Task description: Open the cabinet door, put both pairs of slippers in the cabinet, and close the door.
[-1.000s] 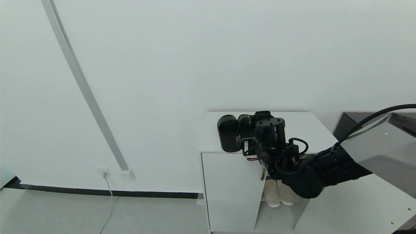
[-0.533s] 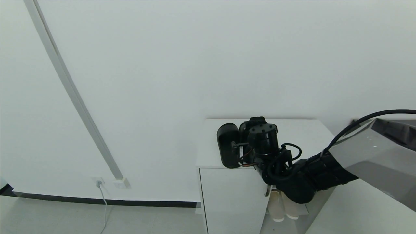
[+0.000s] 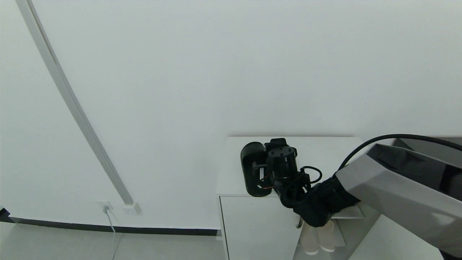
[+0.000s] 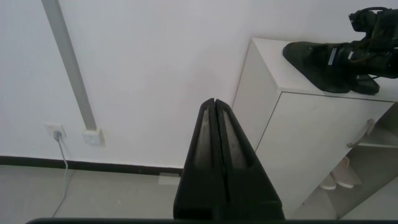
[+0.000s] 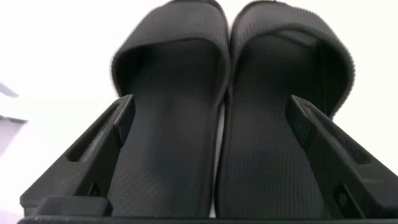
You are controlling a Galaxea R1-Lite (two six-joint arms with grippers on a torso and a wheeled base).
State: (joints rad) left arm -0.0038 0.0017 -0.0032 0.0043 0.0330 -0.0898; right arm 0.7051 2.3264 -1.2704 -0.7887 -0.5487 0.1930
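- Right gripper [image 5: 205, 106] is up on the cabinet [image 3: 325, 155] top, fingers spread wide, one flat black finger on each outer side of the black slippers [image 5: 168, 155]. I cannot tell whether the pads touch them.
- The black slippers are a matte pair with finely ribbed footbeds and broad rounded straps. They lie side by side and touching on the cabinet top, out toward its 8 o'clock corner in the head view.
- Left gripper [image 4: 215, 102] hangs in open air off the cabinet's 9 o'clock side. Its two long dark fingers are pressed flat together with nothing between them.
- White slippers [image 3: 317, 238] are already inside, at 6 o'clock from the right wrist. They are a smooth, pale pair, toes pointing out over the shelf edge.
- The cabinet is a plain white box with smooth flat panels and square edges, sitting at 5 o'clock in the head view. Its left door [image 3: 256, 227] is shut and carries a slim metal handle [image 4: 364, 132], while the right half stands open.
- The wall is bare, matte white. A grey cable duct [image 3: 72, 104] slants down it from 11 o'clock to a wall socket [image 3: 105, 207] with a white cord plugged in.
- A black skirting strip [image 3: 108, 228] runs along the foot of the wall above a pale grey floor [image 3: 54, 245].
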